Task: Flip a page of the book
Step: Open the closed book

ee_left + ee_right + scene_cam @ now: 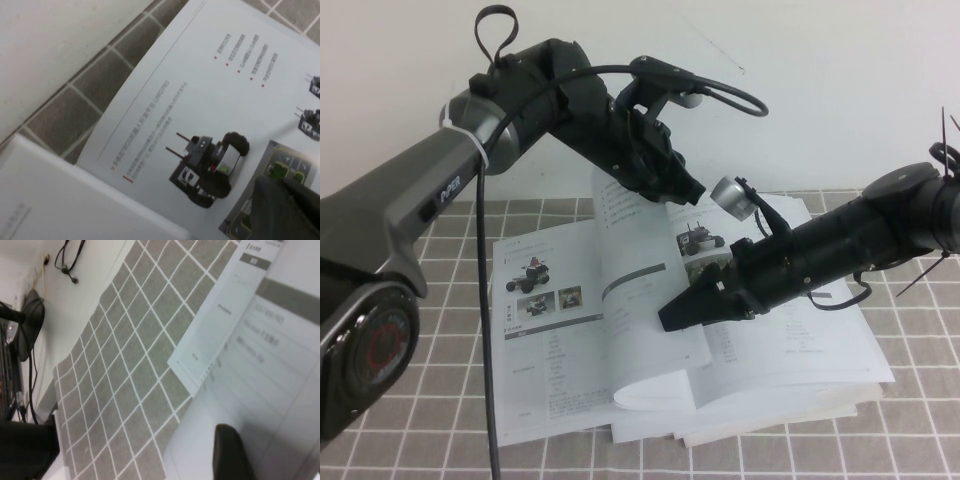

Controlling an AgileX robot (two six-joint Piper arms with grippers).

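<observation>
We see one bench (pixel 400 420) with a grey checked cover, carrying one book (pixel 800 370) lying open, spine running away from us. A page (pixel 650 300) with text and a dark bar arches over the middle, its free edge curled up. The right claw (pixel 670 315) hangs released at that page. The left claw (pixel 695 190) hovers above the book's far edge; it is closed and empty.

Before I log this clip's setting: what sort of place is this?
Probably a lab or test bench: an open book of robot photos on a grey checked cloth against a plain white wall. The left claw hangs above the book's far edge; the right claw hovers over the page.
</observation>
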